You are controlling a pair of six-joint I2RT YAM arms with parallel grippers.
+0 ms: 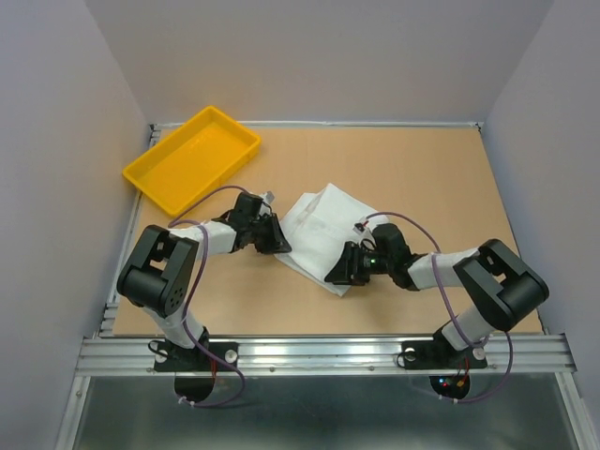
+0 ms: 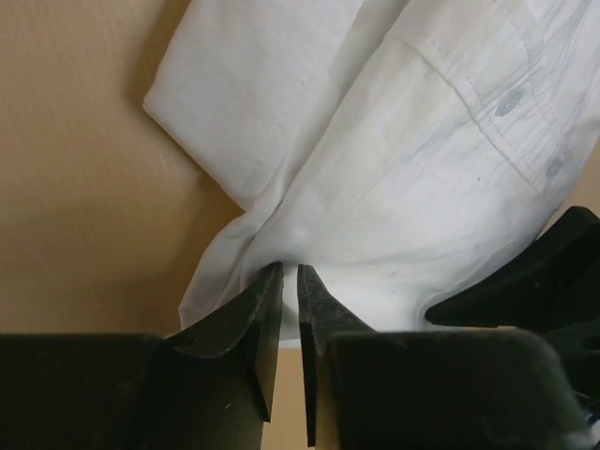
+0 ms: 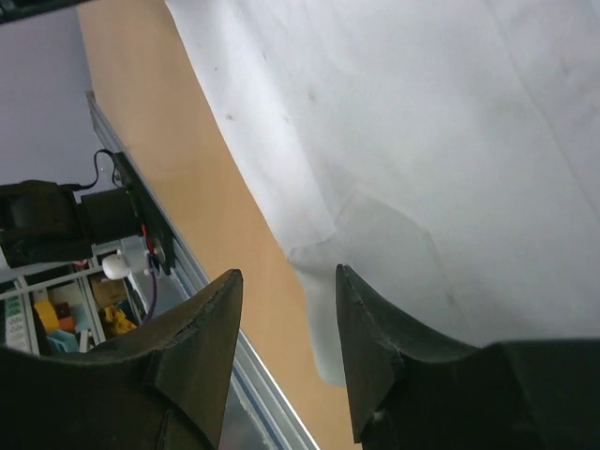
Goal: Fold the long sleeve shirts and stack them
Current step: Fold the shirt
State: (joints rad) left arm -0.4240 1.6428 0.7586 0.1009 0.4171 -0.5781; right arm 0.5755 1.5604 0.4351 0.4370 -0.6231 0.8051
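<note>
One white long sleeve shirt lies partly folded in the middle of the table. In the left wrist view its button front and a folded sleeve show. My left gripper is at the shirt's left near edge. Its jaws are almost together, and the fabric gathers into creases at their tips. My right gripper is at the shirt's near corner. Its jaws are open, with the shirt's corner just beyond and between them, not held.
A yellow plastic tray stands at the back left, away from both arms. The table's metal front rail runs close below the right gripper. Purple walls enclose the table on three sides.
</note>
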